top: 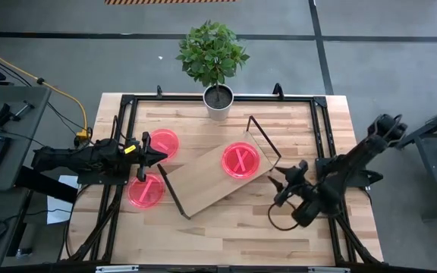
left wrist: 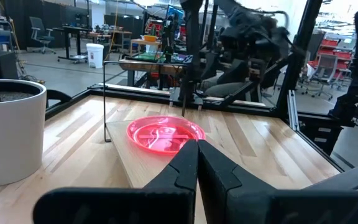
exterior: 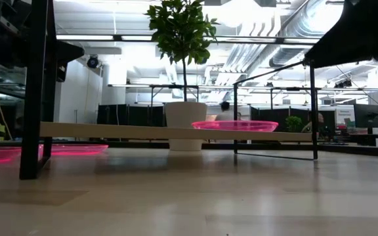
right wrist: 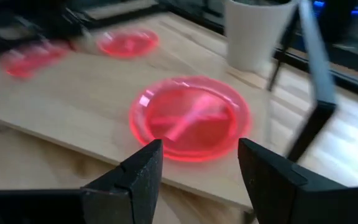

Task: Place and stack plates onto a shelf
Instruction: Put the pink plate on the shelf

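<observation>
From my station I count three small round translucent pink-red plastic plates with raised rims. One plate (top: 240,160) sits on the long light-wood shelf (top: 203,186) with black wire legs, toward the end nearer the right arm. It may be more than one stacked; I cannot tell. The other two lie on the butcher-block surface (top: 226,235) beside the shelf's far end: one (top: 162,142) nearer the white plant pot (top: 218,102), one (top: 146,190) nearer the front edge.

The left tool (top: 152,156) hangs between those two loose plates, its fingers (left wrist: 188,171) pressed together on nothing. The right tool (top: 287,184) is just off the shelf's near end, half open and empty, facing the shelved plate.

I judge these plates light, thin and stiff but a bit flexible, with a slick finish. Lying flat, they offer only the raised rim, so I would put one finger inside the lip and one outside and pinch gently; too much force could flex or flip it. The front plate looks the easier next pick for the left tool, which must spread first.
</observation>
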